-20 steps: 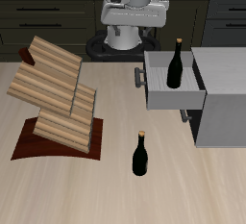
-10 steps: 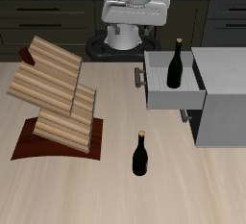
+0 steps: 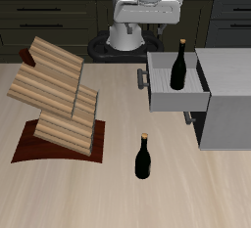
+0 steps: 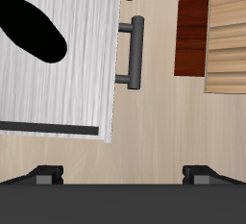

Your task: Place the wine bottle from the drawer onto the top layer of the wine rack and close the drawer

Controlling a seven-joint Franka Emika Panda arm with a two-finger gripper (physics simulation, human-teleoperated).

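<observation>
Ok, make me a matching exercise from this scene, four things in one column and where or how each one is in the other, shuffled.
Things:
1. wine bottle
2. twin bottle
3. drawer
4. wine rack

States:
A. pulled open
B. upright on the bare table
C. holds no bottle
D. upright inside the drawer

Pairs: 1-D, 2-B, 3-A, 4-C

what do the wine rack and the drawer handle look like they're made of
The wine rack looks like pale unfinished wood, with visible slats and grain, on a darker reddish base board. The drawer handle appears to be dark grey metal or plastic, a smooth matte bar.
</observation>
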